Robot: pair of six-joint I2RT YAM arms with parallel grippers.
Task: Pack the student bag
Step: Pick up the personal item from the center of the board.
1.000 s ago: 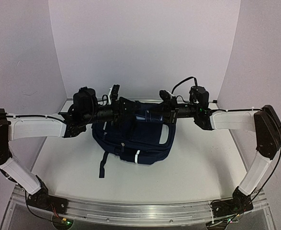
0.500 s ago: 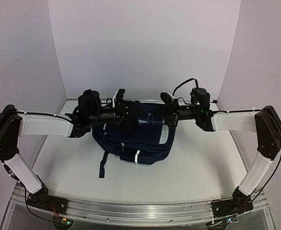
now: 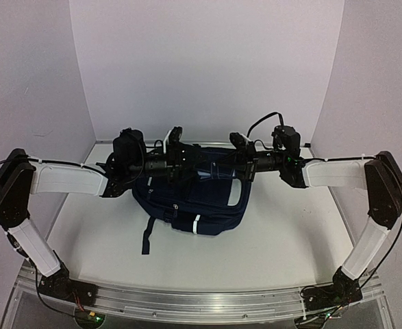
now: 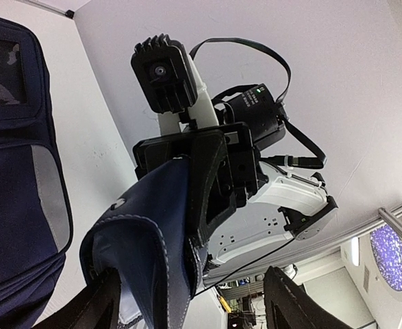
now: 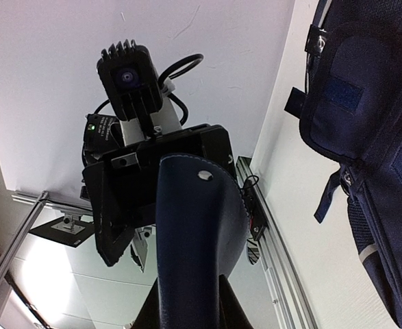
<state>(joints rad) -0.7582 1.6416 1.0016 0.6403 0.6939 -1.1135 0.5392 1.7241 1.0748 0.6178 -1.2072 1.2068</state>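
Left fingers [image 3: 181,154] moved inward, wide; right fingers [image 3: 240,156] grip navy wallet [image 5: 194,226] over white table [image 3: 283,233].

A small navy wallet [image 4: 153,226] of soft material, edged with white stitching and carrying a round metal snap stud [image 5: 199,175], is up off the white tabletop [image 3: 276,240]. Plain pale lilac walls [image 3: 207,68] close in the tabletop on three sides. A brushed aluminium rail [image 3: 201,300] runs along its near edge.

Student bag [image 3: 201,202] lies mid-table [image 3: 283,240]. Above its far side, a wallet [image 5: 197,233] sits between the left end effector [image 3: 181,156], leftward, and the right end effector [image 3: 240,159], rightward.
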